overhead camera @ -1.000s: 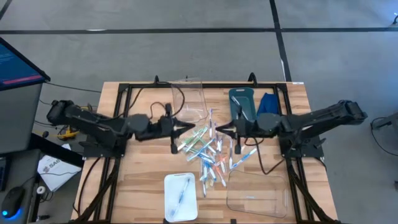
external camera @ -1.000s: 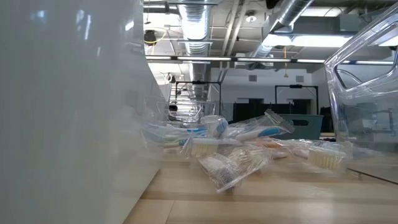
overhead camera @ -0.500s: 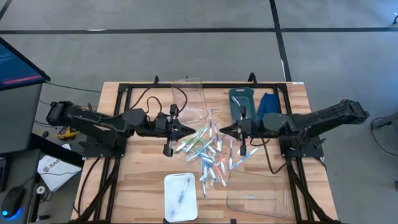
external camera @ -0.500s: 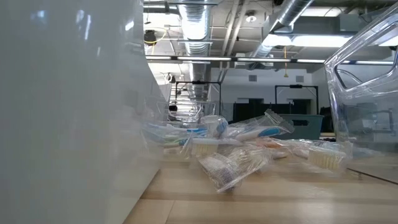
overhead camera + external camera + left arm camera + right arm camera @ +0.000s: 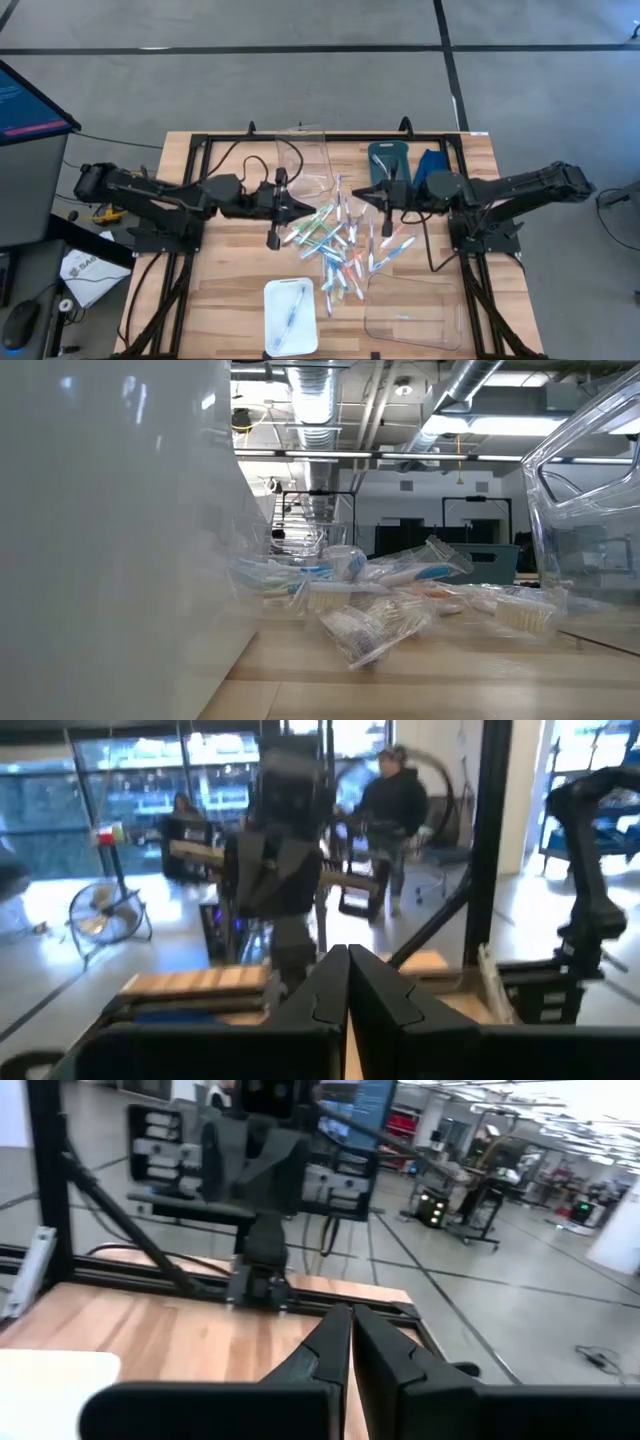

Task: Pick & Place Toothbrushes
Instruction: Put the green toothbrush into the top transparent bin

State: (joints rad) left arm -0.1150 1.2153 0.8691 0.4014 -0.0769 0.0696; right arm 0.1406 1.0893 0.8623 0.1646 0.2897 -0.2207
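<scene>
We see both pincers pressed together and holding nothing. The left pincer [image 5: 308, 207] hovers at the left edge of the toothbrushes [image 5: 340, 245] — a loose heap mid-counter — and the right pincer [image 5: 362, 192] hangs near the heap's far right side. Whether either tip touches a brush is hard to tell from above. One brush seems to lie in the white tray [image 5: 290, 328] at the near edge; bare counter [image 5: 225, 270] stretches out on the left.

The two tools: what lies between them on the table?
In the high view, between the left tool and right tool, both shut, lies the toothbrushes pile's upper end.
</scene>
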